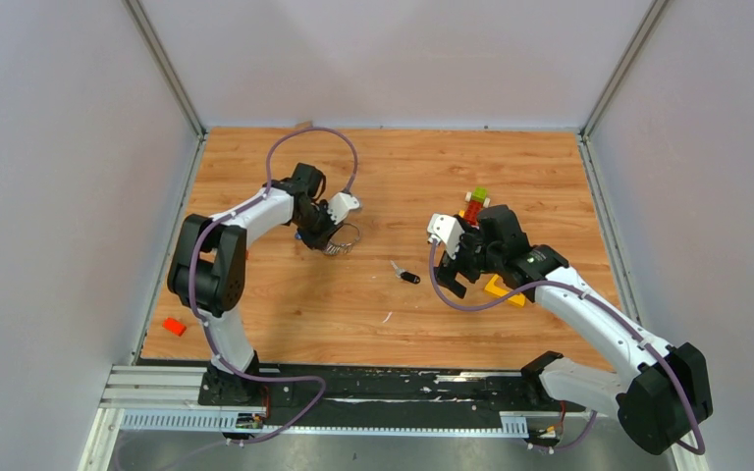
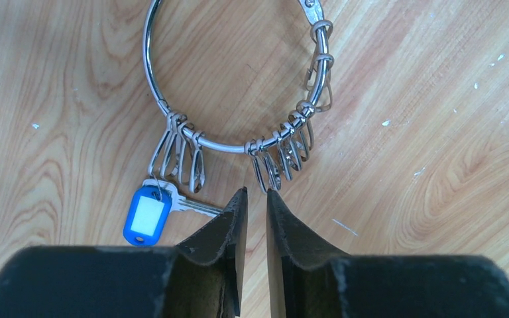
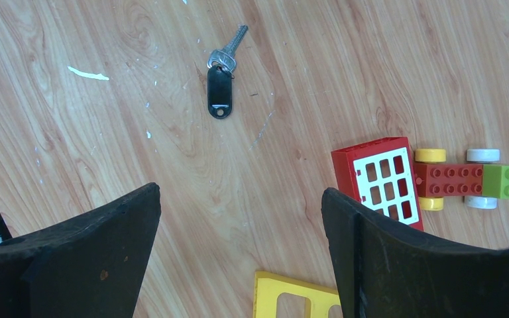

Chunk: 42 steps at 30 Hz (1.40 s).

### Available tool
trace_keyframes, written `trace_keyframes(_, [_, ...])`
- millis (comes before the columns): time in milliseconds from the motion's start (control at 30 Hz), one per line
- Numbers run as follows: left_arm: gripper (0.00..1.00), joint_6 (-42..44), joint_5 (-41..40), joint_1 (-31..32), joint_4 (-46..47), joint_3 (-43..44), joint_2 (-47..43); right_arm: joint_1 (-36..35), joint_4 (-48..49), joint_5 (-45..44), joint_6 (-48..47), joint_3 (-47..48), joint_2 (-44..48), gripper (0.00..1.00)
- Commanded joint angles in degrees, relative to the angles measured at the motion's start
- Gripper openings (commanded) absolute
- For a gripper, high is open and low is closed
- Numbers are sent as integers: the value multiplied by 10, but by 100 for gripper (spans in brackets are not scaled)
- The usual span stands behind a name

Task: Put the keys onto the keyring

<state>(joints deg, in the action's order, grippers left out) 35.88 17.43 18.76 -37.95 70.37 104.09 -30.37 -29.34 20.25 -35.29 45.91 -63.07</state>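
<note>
One small red plastic brick (image 1: 174, 326) lies far left on the wooden table (image 1: 285, 294). The left gripper (image 2: 255, 199) has its fingers drawn in to a narrow slit with nothing between them. Its tips are just beside the one thin round silver wire keyring (image 2: 224, 146), which has one blue plastic tag (image 2: 147, 215) beside it and carries two bunches of small wire clips. One silver-bladed key with a black plastic head (image 3: 220, 89) lies alone between the arms. The right gripper (image 3: 240, 192) gapes wide and empty. Near it sit one yellow plastic frame (image 3: 291, 298) and one red-and-green block toy (image 3: 447, 179).
</note>
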Motion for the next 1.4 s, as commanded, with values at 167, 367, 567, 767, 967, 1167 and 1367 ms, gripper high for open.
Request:
trace_keyframes(167, [24, 8, 13, 1, -6, 26, 20, -4, 5, 7, -10, 14, -4, 91])
trace_keyframes(367, [24, 6, 11, 1, 0, 22, 27, -4, 4, 7, -11, 15, -4, 91])
trace_keyframes(567, [23, 1, 16, 1, 7, 26, 34, -6, 3, 7, -10, 15, -4, 91])
trace_keyframes(767, [18, -2, 22, 2, 8, 29, 42, -6, 4, 7, -10, 15, -5, 91])
trace_keyframes(967, [7, -6, 40, 2, 4, 34, 43, -5, 3, 7, -11, 15, -5, 91])
trace_keyframes(1167, [0, -2, 47, 2, -8, 36, 27, -5, 3, 8, -10, 14, -4, 91])
trace_keyframes(1367, [0, 3, 24, 2, -16, 30, -22, -7, 3, 9, -8, 18, -2, 91])
